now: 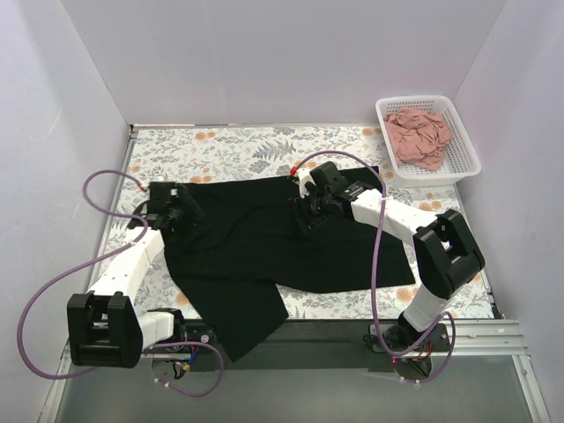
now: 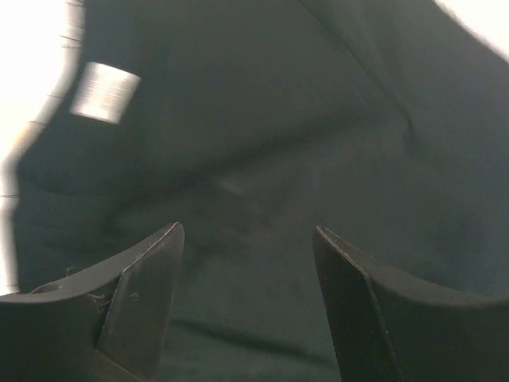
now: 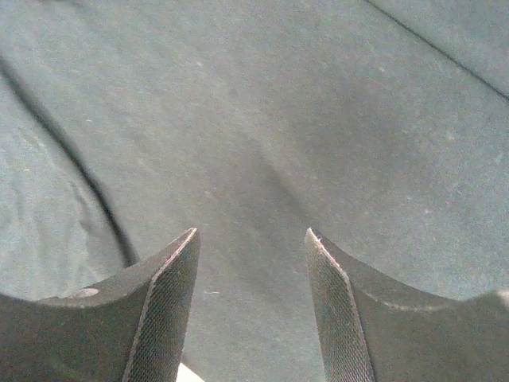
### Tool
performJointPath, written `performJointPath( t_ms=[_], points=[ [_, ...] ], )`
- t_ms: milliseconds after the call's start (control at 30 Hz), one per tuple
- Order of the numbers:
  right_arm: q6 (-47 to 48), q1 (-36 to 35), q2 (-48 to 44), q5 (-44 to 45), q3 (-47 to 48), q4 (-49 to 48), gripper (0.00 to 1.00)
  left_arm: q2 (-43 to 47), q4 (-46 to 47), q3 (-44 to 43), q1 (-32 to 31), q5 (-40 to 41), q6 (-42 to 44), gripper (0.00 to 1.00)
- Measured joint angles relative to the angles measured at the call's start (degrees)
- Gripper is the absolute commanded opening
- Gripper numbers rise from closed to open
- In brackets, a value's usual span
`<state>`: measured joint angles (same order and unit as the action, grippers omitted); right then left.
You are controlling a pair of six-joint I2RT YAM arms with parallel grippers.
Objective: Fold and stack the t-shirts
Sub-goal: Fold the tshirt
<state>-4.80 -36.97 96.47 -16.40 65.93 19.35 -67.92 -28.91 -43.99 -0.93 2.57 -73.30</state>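
Observation:
A large black t-shirt (image 1: 273,242) lies spread over the middle of the floral table, one part hanging toward the near edge. My left gripper (image 1: 187,214) hovers at its left edge, jaws open over the dark cloth (image 2: 254,159) with nothing between them; a small white label (image 2: 103,91) shows on the fabric. Over the shirt's upper middle my right gripper (image 1: 308,214) is open too, above flat black cloth (image 3: 262,135) with a seam line. A crumpled dusty-pink t-shirt (image 1: 420,137) sits in the basket.
The white lattice basket (image 1: 467,150) stands at the back right corner. White walls close in the table on three sides. Purple cables loop from both arms. A dark strip runs along the near edge by the arm bases.

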Motion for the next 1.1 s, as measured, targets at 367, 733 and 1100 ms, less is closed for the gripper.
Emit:
performJointPath(
  t_ms=[367,733,1100],
  points=[
    [-0.37,-0.26,-6.93,1.66,-5.88,-3.63,0.62,-12.83,-0.17,-7.5,-27.69,13.73,6.16,0.52],
    [0.48,-0.26,-8.41,3.21,-9.62,-4.55,0.63,-28.2,0.11,-11.67,-35.69,30.21,11.37,0.46],
    [0.74,-0.11,-8.44,2.75,-9.62,-4.9,0.63,-32.17,0.68,-12.66,-35.6,40.09,14.51,0.38]
  ],
)
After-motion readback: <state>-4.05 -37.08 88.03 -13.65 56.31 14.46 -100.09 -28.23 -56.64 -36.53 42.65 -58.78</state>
